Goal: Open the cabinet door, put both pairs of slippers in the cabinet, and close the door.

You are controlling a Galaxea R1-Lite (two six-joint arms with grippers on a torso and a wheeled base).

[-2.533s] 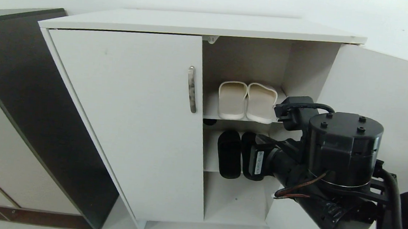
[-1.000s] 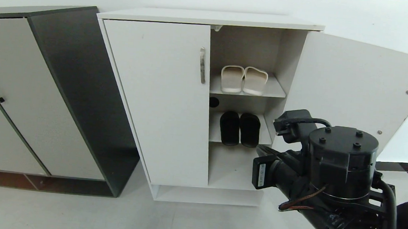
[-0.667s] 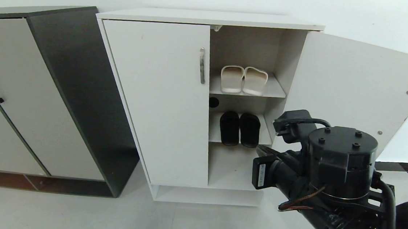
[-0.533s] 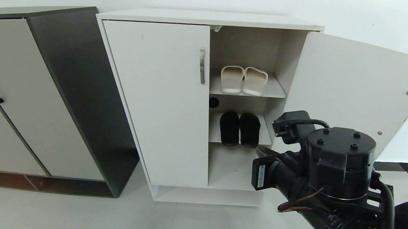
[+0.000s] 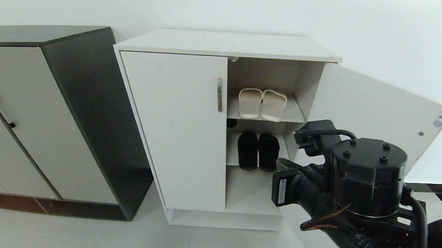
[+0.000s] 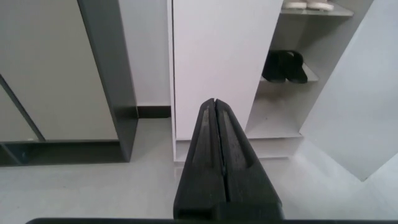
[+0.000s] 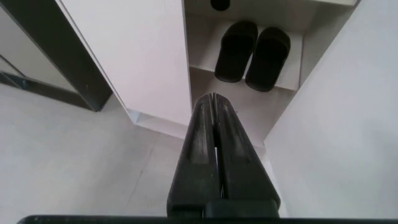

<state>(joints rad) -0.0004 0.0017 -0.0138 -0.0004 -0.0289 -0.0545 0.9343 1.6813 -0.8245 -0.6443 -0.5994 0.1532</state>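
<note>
We log the cabinet (image 5: 227, 43) with its right door (image 5: 368, 112) swung wide. White slippers (image 5: 262, 103) sit side by side on the upper shelf (image 5: 295, 116), black slippers (image 5: 257, 151) on the shelf below (image 5: 231, 157). Both pairs lie long axis front-to-back, toes toward the back wall. Left gripper (image 6: 214, 102) and right gripper (image 7: 214, 98) are each closed tight, empty, outside the cabinet.

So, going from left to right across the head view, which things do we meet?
dark cabinet → closed cabinet door → door handle → beige slippers → open cabinet door
</note>
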